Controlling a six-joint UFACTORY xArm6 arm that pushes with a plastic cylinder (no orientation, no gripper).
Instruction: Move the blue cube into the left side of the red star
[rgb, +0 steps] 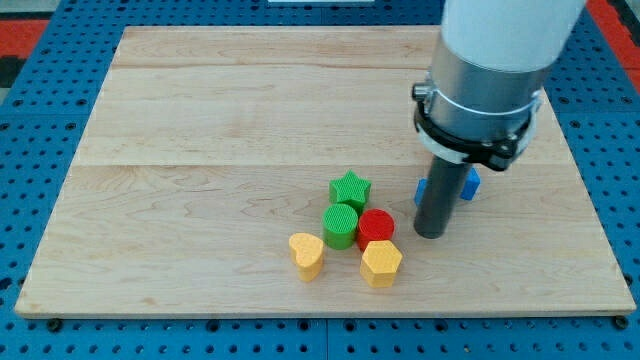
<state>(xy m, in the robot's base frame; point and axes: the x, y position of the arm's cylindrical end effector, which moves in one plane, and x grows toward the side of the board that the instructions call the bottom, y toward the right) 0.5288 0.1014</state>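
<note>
Board: a pale wooden table top is seen from above and in front, lying on a blue pegboard surface.
Arm: a wide white and grey cylinder comes down from the view's top right, ringed by a black clamp, with a straight dark rod below it.
My tip: the rod's lower end is set on the board, right of the block cluster and just apart from the red block.
Fingers: none are fitted; the arm ends in the bare rod, so nothing is gripped or held.
Blue cube: it is one of two blue blocks partly hidden behind the rod, with blue showing on both sides of it. It lies just above my tip; contact cannot be judged.
Red block: it is round-topped as seen here; a star shape cannot be made out. It lies left of my tip.
Green star: it sits at the top of the cluster.
Green cylinder: it is just below the green star, touching the red block's left side.
Yellow heart: it lies at the cluster's lower left.
Yellow hexagon: it lies directly below the red block, touching it.
</note>
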